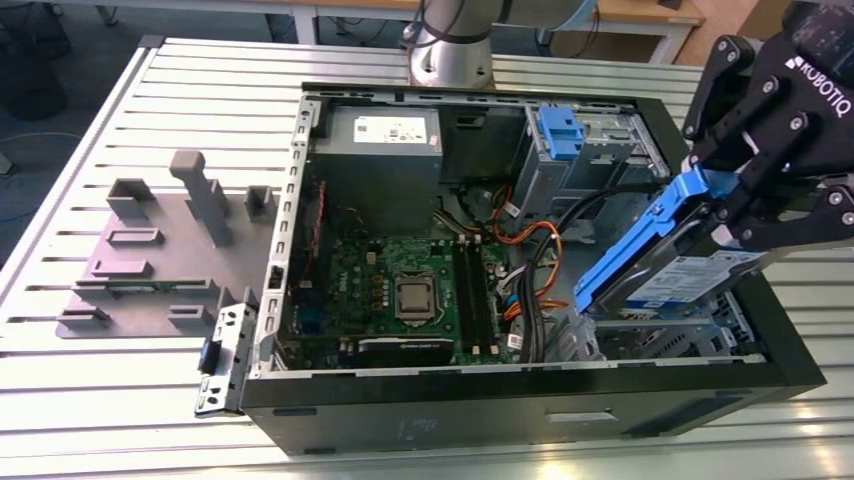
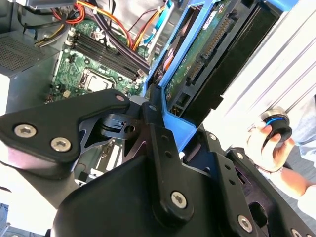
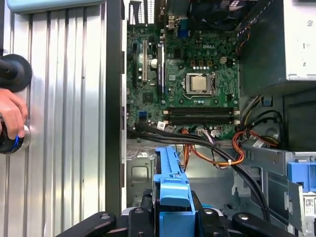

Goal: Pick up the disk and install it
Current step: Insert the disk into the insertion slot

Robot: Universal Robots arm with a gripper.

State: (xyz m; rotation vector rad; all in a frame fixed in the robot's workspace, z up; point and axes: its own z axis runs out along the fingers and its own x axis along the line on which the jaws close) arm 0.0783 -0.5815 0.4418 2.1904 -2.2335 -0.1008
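The disk point(image 1: 674, 265), a labelled metal drive in bright blue carrier rails, hangs tilted over the open computer case point(image 1: 534, 400) at the exterior view's right, above the drive cage by the case's near wall. My black gripper point(image 1: 747, 215) is shut on its upper end. In the second wrist view the fingers point(image 2: 153, 128) clamp the blue carrier, and the disk's point(image 2: 212, 44) connector edge faces the camera. In the first wrist view the blue rail point(image 3: 172, 182) sticks out from between the gripper's point(image 3: 173, 212) fingers over the case floor.
Inside the case are the motherboard point(image 1: 400, 290), a grey power supply point(image 1: 380, 135), a blue caddy point(image 1: 561, 130) in the far bay and loose cables point(image 1: 527, 250). A grey fixture plate with upright blocks point(image 1: 147, 260) lies on the slatted table. A person's hand point(image 2: 269, 143) holds a knob.
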